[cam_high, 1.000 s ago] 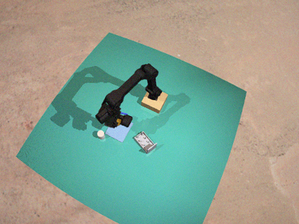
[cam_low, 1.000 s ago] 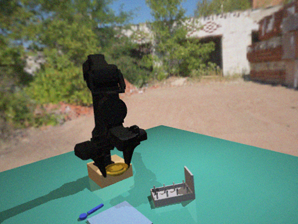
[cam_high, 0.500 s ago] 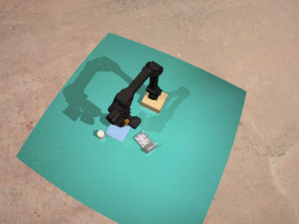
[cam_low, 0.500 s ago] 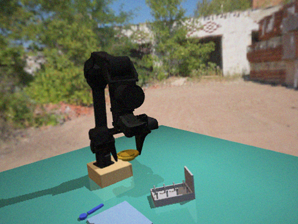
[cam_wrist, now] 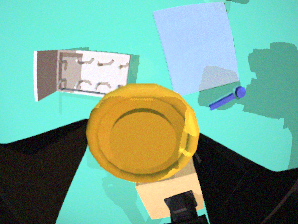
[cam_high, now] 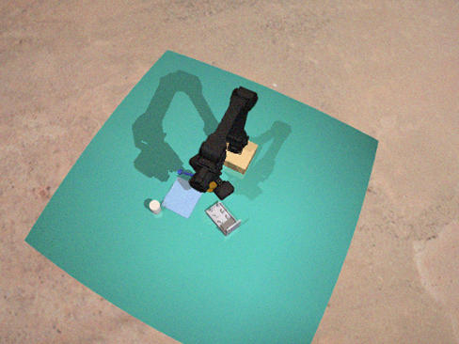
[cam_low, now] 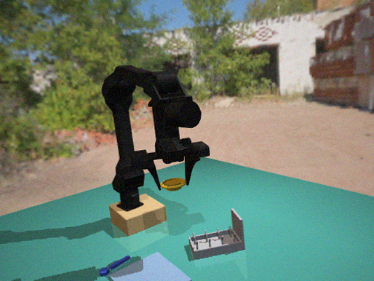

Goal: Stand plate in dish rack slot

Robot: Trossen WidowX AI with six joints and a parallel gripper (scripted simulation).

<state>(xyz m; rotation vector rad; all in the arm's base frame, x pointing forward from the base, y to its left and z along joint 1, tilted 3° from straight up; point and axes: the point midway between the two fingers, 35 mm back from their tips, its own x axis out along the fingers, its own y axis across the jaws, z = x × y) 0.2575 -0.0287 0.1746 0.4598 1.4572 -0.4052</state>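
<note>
My gripper [cam_low: 172, 184] [cam_wrist: 143, 132] is shut on the yellow plate [cam_low: 172, 183] [cam_wrist: 141, 132] [cam_high: 212, 185], gripping it across its rim and holding it flat, high above the green mat. In the top view the arm hides most of the plate. The grey dish rack [cam_high: 222, 218] [cam_low: 217, 241] [cam_wrist: 83, 72] stands on the mat with thin upright pegs and one tall end wall. It lies below and in front of the plate, apart from it.
A light blue square mat [cam_high: 181, 199] [cam_low: 149, 274] [cam_wrist: 197, 44] lies left of the rack. A blue spoon [cam_low: 113, 265] [cam_wrist: 226, 98] lies at its edge. A white cylinder [cam_high: 154, 206] stands beyond it. The arm's base sits on a tan block [cam_high: 241, 157] [cam_low: 138, 216].
</note>
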